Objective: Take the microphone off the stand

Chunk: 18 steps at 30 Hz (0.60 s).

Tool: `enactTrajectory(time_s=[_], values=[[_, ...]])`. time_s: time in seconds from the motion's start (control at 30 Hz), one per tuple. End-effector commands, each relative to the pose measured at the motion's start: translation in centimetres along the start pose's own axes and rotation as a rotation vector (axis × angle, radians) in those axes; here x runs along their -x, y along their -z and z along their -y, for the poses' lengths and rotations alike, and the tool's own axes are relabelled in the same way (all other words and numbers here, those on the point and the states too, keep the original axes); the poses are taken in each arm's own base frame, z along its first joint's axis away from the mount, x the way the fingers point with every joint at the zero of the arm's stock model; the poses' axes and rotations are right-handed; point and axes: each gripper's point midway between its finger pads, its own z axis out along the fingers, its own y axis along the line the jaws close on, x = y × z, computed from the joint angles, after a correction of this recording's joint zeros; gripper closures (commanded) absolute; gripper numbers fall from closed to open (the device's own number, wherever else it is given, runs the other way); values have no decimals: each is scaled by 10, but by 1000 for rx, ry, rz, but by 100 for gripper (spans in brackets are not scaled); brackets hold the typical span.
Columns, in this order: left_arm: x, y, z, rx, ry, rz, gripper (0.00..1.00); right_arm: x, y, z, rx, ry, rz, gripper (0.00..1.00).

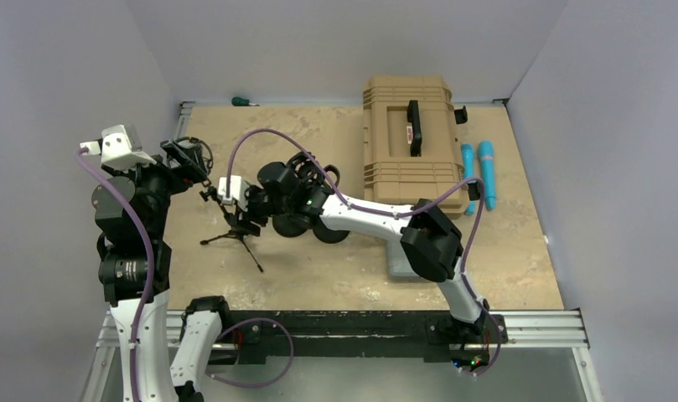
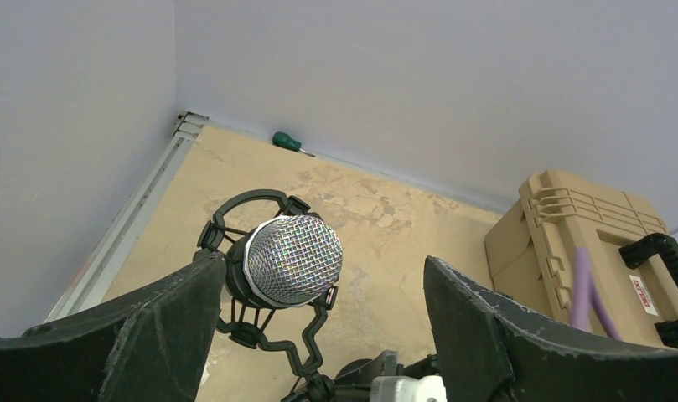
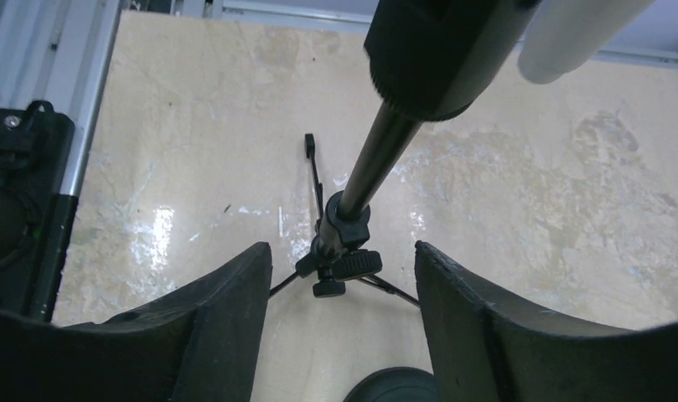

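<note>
Nothing's off yet: the silver mesh-headed microphone [image 2: 292, 260] sits in its black shock mount [image 2: 215, 233] atop the small black tripod stand [image 3: 344, 226], at nine o'clock on the tan table [image 1: 335, 268]. The left gripper [image 2: 323, 276] gapes around the head. The right gripper [image 3: 342, 251] straddles the pole, jaws apart. At one o'clock, the beige hard case [image 2: 570, 226] carries a sticker [image 2: 643, 295], unreadable.

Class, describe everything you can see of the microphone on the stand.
The microphone has a rounded silver mesh head on a dark body. It sits cradled in a black shock mount atop the tripod stand, at the table's left side. It lies between the left gripper's open fingers; whether they touch it is unclear.
</note>
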Motion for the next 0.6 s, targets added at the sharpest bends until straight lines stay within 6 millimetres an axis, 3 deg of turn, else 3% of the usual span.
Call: enactTrajectory(time_s=[0.0,0.1,0.33,0.57], values=[[12,-1,4,-20,-6,48,14,13,-5,9,-10,49,14,42],[12,-2,4,-20,-6,46,14,0,-10,11,-16,52,-23,52],[12,-2,4,-21,-6,45,14,-6,-12,10,-18,57,-27,75],[11,-3,5,-26,-5,41,14,2,-9,8,-15,51,18,66]])
